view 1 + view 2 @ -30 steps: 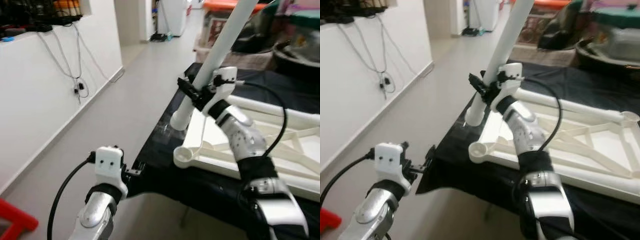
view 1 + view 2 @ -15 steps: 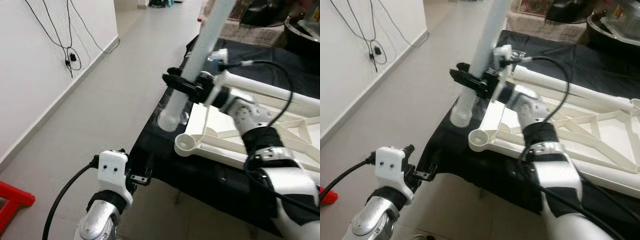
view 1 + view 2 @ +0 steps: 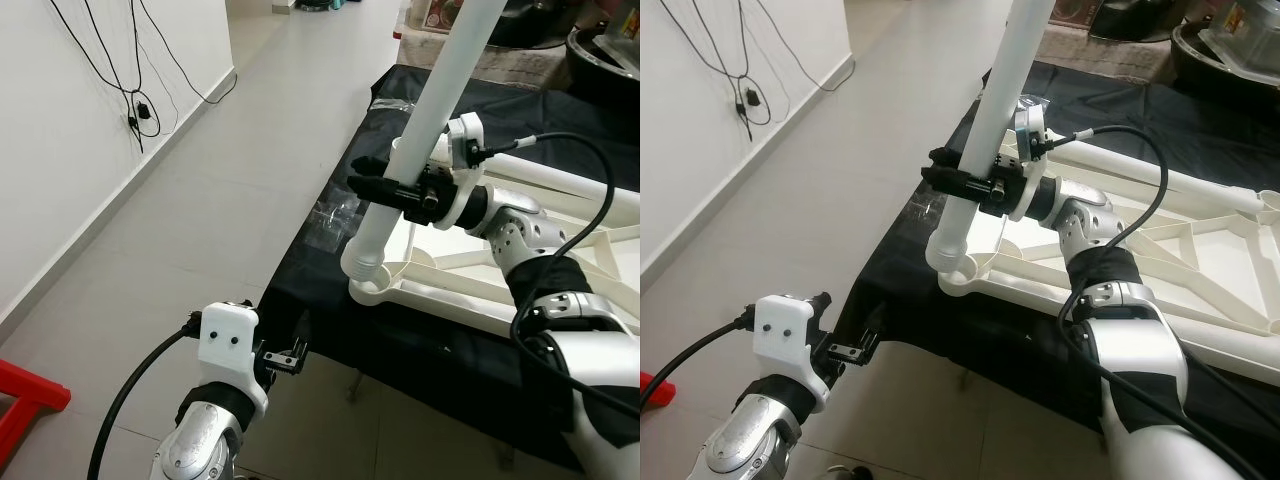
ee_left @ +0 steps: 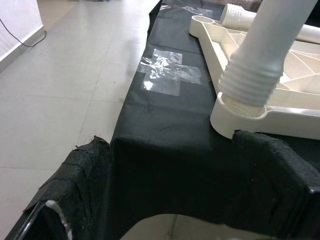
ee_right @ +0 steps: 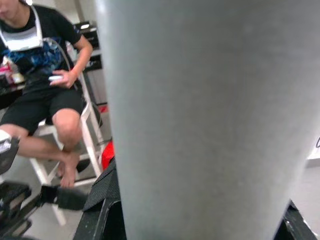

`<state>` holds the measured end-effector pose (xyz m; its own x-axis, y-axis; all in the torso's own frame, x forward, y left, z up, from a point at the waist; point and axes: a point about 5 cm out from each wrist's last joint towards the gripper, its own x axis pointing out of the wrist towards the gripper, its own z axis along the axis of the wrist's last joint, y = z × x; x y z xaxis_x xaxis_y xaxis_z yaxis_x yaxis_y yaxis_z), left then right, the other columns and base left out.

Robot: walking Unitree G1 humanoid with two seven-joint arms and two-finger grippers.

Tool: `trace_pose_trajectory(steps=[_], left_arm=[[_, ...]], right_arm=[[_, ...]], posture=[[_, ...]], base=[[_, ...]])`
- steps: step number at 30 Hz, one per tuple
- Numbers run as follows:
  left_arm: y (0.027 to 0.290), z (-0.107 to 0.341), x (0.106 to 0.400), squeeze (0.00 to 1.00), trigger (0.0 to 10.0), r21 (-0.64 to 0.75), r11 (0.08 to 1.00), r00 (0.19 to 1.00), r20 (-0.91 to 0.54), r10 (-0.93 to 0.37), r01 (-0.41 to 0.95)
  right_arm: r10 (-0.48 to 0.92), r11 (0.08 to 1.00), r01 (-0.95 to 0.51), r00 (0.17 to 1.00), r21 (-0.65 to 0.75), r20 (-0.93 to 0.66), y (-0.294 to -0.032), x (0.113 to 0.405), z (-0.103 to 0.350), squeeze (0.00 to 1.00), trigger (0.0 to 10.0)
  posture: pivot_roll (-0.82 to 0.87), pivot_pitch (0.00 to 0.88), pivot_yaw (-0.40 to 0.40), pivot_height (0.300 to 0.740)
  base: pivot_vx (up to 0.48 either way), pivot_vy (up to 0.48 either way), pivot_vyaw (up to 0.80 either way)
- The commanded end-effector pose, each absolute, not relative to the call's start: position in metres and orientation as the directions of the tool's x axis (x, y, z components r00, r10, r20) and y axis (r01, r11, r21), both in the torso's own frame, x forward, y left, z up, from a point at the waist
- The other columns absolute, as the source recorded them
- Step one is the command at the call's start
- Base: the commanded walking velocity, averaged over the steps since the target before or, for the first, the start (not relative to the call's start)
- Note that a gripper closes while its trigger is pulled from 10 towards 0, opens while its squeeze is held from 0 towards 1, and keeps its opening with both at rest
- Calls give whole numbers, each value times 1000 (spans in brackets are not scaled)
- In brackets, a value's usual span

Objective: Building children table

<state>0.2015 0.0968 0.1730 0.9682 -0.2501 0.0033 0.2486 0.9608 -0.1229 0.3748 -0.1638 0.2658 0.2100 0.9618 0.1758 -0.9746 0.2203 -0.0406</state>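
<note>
So the right gripper (image 3: pixel 372 188) had its jaws clamped on the white table leg (image 3: pixel 410 165), gripping it partway up the tube. Leg stood tilted, top leaning away from the robot, with its ribbed lower end sitting at the round corner socket (image 4: pixel 240 111) of the white table frame (image 3: pixel 1160 265). From the left wrist view the threaded end rested in or right on the socket mouth; couldn't tell how deep. Frame lay flat, underside up, on the bench (image 3: pixel 330 290), which was covered in black cloth, socket corner near the bench's front left edge. Strips of clear tape (image 4: pixel 167 70) sat on the cloth just beside that corner.

Left gripper (image 3: pixel 283 356) hung in front of the bench edge, a little higher than the socket corner, jaws apart and holding nothing.

A person (image 5: pixel 42 85) sat on a white chair, seen past the leg in the right wrist view.
</note>
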Motion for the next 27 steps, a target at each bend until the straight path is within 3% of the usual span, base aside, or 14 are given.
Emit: trace_pose_trajectory(steps=[1, 11, 27], left_arm=[[95, 172, 198, 0, 10000, -125, 959, 966, -9, -257, 254], [98, 174, 198, 0, 10000, -117, 961, 967, -8, -253, 250], [97, 174, 198, 0, 10000, -116, 961, 967, -11, -255, 252]], right_arm=[[966, 213, -975, 202, -59, 159, -168, 373, 264, 0, 10000], [977, 193, -977, 182, -93, 112, -166, 373, 254, 0, 10000], [963, 266, -956, 259, -125, 76, -167, 378, 252, 0, 10000]], posture=[[131, 166, -64, 740], [139, 174, -58, 740], [141, 194, -57, 740]], base=[[0, 0, 0], [0, 0, 0], [0, 0, 0]])
